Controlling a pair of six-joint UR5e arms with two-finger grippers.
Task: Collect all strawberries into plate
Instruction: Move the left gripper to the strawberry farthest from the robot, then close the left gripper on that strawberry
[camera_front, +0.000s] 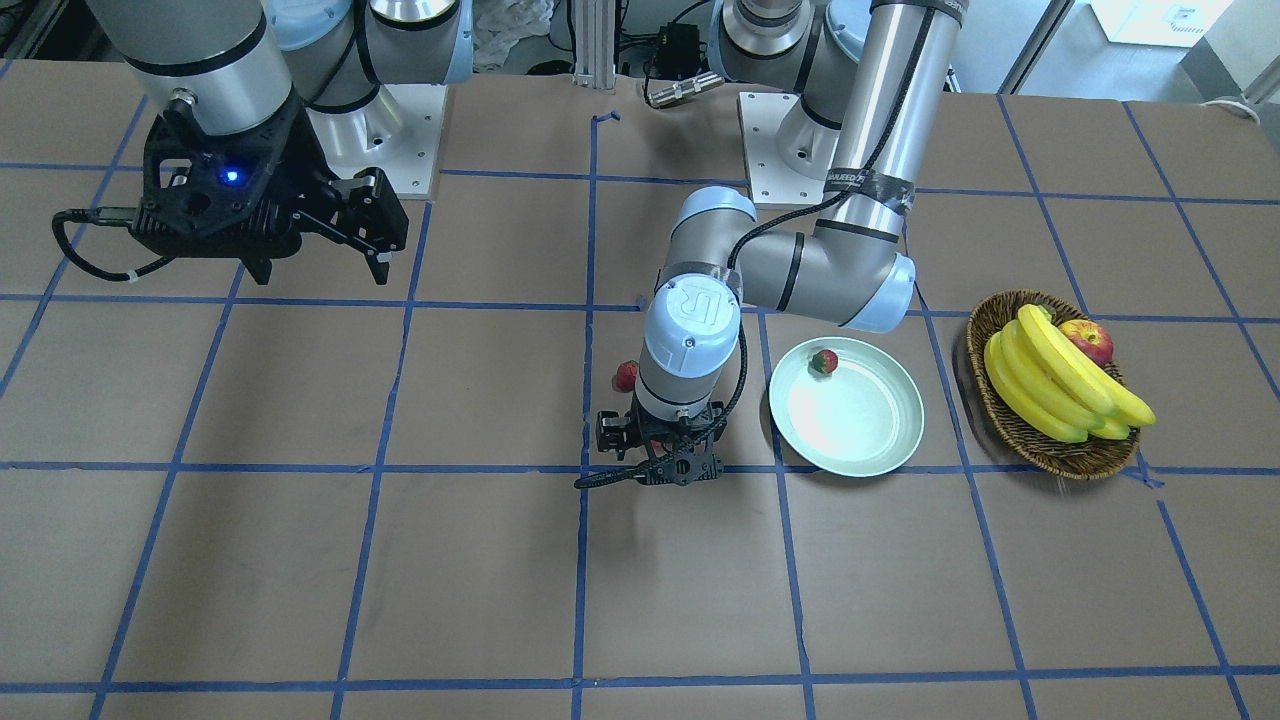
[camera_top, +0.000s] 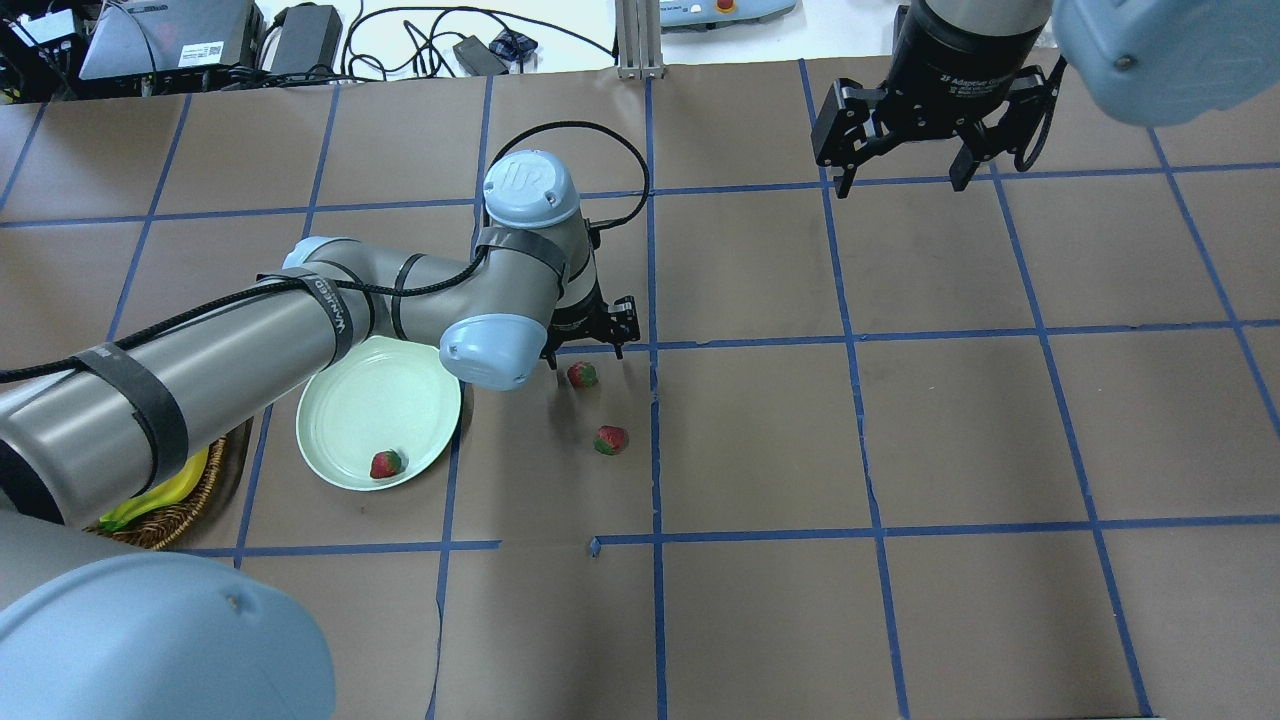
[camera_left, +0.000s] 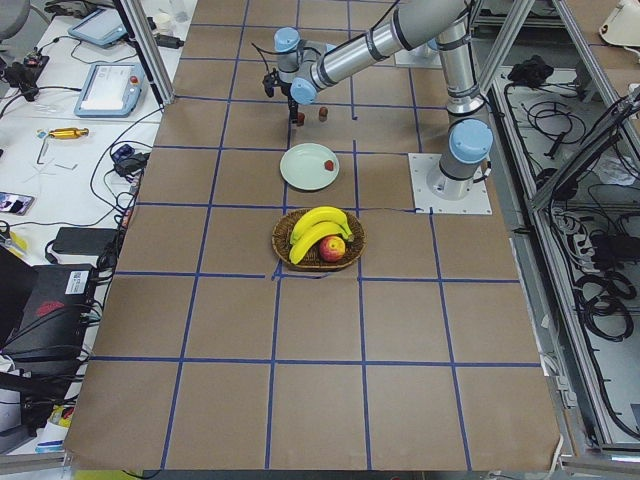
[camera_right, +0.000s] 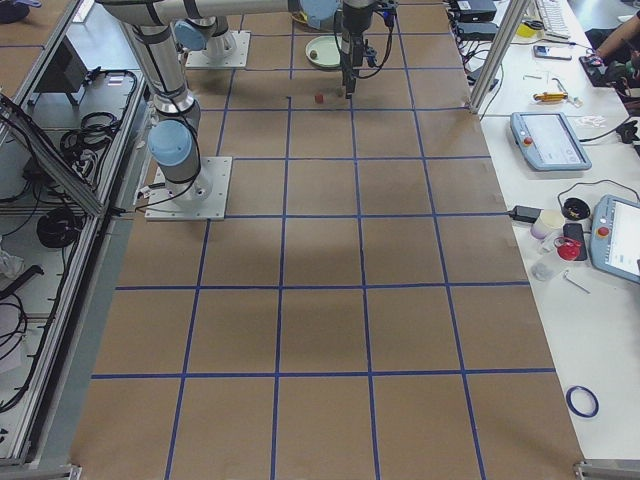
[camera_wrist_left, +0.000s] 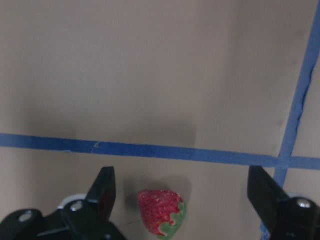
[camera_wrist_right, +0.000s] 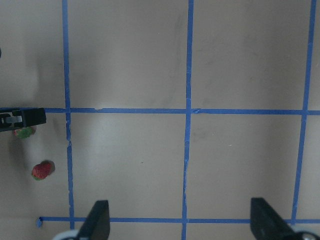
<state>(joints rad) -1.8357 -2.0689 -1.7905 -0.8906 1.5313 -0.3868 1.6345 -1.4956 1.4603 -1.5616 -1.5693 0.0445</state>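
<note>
1. Left wrist-mounted view: the left gripper (camera_wrist_left: 181, 175) hangs low, fingers apart, astride the first strawberry (camera_wrist_left: 161, 218) on the table.
2. The second strawberry (camera_top: 610, 440) lies near it; the third strawberry (camera_top: 386, 464) sits in the plate (camera_top: 370, 400).
3. The right gripper (camera_top: 900, 170) hovers far right, fingers apart.

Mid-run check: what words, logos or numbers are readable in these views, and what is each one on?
"UR": on the round cap of the left arm, at its wrist.
"2F Adaptive G…", the rest cut off: on the body of the right tool.
White print on the black band round the left arm: too blurred to read.
Labels on the devices behind the table: too small to read.
</note>
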